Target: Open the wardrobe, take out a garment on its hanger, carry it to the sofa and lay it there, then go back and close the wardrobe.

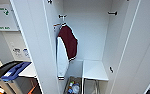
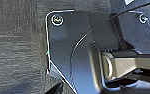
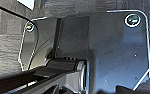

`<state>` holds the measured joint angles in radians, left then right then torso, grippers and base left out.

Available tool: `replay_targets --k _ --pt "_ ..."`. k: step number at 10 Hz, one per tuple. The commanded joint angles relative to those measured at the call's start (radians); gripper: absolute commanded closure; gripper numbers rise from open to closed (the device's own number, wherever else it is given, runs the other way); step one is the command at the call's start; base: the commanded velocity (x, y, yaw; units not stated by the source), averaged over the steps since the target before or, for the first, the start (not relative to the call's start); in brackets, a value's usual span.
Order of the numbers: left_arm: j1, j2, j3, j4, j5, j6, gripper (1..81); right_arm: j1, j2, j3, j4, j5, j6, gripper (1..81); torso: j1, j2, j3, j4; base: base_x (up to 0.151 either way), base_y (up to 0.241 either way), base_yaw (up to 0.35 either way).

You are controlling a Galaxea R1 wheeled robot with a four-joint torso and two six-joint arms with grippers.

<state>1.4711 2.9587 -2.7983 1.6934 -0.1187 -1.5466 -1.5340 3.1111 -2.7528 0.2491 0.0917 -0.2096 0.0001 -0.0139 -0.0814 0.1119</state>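
We face the wardrobe [image 1: 131, 50], doors open, maroon jacket [image 1: 67, 47] hanging inside, our grippers open.

wardrobe [image 1: 96, 32]: doors open | inner white shelf [image 1: 94, 71]: bare top | wardrobe floor [image 1: 77, 82]: bottles [image 1: 73, 88] beside the shelf's left edge
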Motion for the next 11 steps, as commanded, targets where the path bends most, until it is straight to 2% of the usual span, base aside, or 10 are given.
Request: replay_targets --k 1,2,3,5,6,7,8,9,10,11 --pt "0.016 0.023 -0.006 -0.092 0.109 0.002 1.0 0.03 0.005 0.006 -0.019 -0.067 -0.004 1.0 0.0 0.0 0.088 0.0 0.0 0.0 0.0" --pt "0.038 0.037 -0.007 -0.17 0.139 0.073 1.0 0.03 0.002 0.006 -0.019 -0.067 -0.004 1.0 0.0 0.0 0.031 0.0 0.0 0.0 0.0" --pt "0.041 0.04 -0.006 -0.266 0.137 0.268 1.0 0.03 0.0 0.006 -0.021 -0.067 -0.004 1.0 0.0 -0.001 0.061 0.0 0.0 0.0 0.0" --pt "0.041 0.06 -0.007 -0.763 0.172 0.765 1.0 0.022 -0.001 0.007 -0.019 -0.067 -0.004 1.0 0.0 -0.002 0.081 0.0 0.0 0.0 0.0" --pt "0.06 0.054 -0.003 -0.623 0.14 0.625 1.0 0.022 -0.003 0.013 -0.019 -0.082 -0.001 1.0 0.0 -0.002 0.082 0.0 0.0 0.0 0.0" --pt "0.024 0.066 -0.004 -1.219 0.186 1.232 1.0 0.022 -0.004 0.013 -0.011 -0.102 0.006 1.0 0.0 -0.002 0.081 0.0 0.0 0.0 0.0" --pt "0.015 0.066 0.002 -1.376 0.191 1.388 1.0 0.016 -0.004 0.009 -0.008 -0.127 0.009 1.0 0.0 -0.002 0.081 0.0 0.0 0.0 0.0" --pt "0.039 0.059 0.0 -1.092 0.193 1.099 1.0 0.01 -0.016 0.006 -0.007 -0.159 0.012 1.0 0.0 -0.003 0.081 0.0 0.0 0.0 0.0" --pt "-0.004 0.073 -0.004 -1.577 0.189 1.47 1.0 0.011 -0.029 0.01 -0.004 -0.164 0.012 1.0 0.0 -0.003 0.081 0.0 0.0 0.0 0.0" --pt "-0.01 0.068 -0.004 -1.578 0.179 1.471 1.0 0.017 -0.032 0.021 -0.01 -0.164 0.01 1.0 0.0 -0.003 0.081 0.0 0.0 0.0 0.0"
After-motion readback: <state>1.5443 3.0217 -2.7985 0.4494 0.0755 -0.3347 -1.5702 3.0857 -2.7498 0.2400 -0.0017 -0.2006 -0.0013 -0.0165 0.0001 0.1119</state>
